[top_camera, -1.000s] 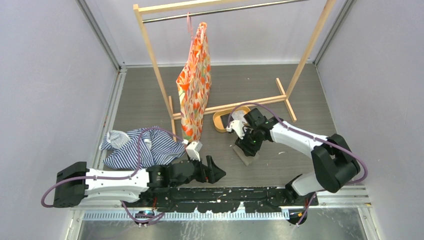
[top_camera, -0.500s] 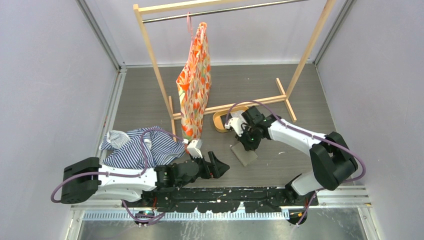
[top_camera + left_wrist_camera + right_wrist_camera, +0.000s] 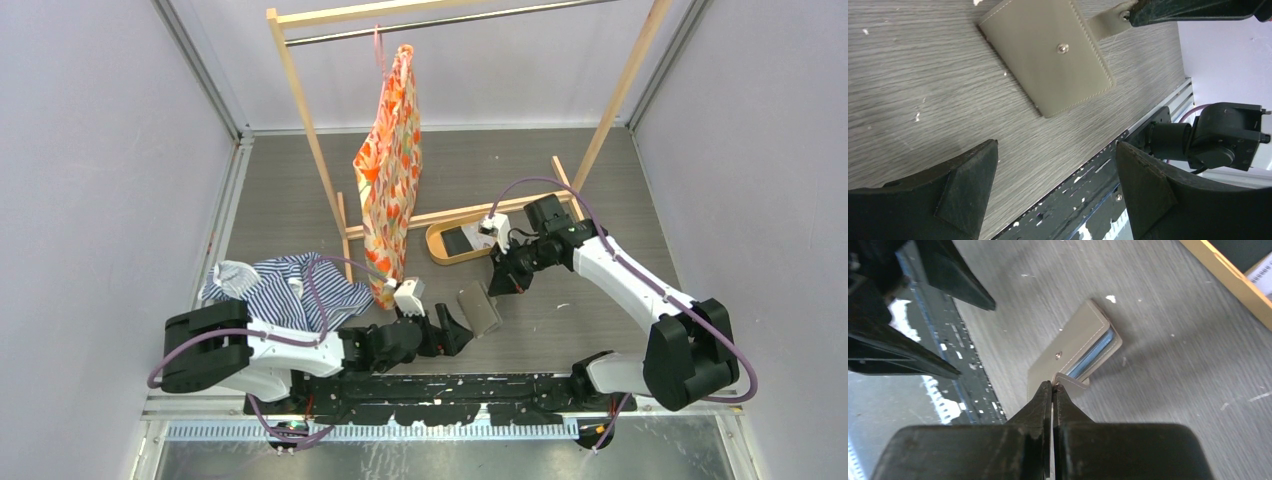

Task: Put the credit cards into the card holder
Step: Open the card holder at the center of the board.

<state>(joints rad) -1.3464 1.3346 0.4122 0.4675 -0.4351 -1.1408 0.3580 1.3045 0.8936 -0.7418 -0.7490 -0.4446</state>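
The card holder [image 3: 478, 308] is folded and tipped up on the wood-grain table, taupe with a snap stud; blue sleeves [image 3: 1093, 352] show at its open edge. My right gripper [image 3: 1054, 385] is shut, pinching the holder's snap tab [image 3: 1071, 381] at its tips. In the top view, the right gripper [image 3: 497, 285] is just right of the holder. My left gripper [image 3: 1055, 145] stands open near the table's front edge, the holder [image 3: 1048, 55] just beyond its fingers, untouched. Of the credit cards, a black one [image 3: 462, 241] and a white one [image 3: 480, 229] lie in the oval tray.
The oval wooden tray [image 3: 437, 246] sits behind the holder, against the foot of a wooden clothes rack [image 3: 300, 110] hung with an orange patterned bag [image 3: 390, 170]. A striped shirt [image 3: 280, 292] lies heaped at the left. The black rail [image 3: 1108, 185] runs along the near edge.
The right gripper closed on the holder's snap tab and rose. The left arm reached right, bringing its open gripper up to the holder.
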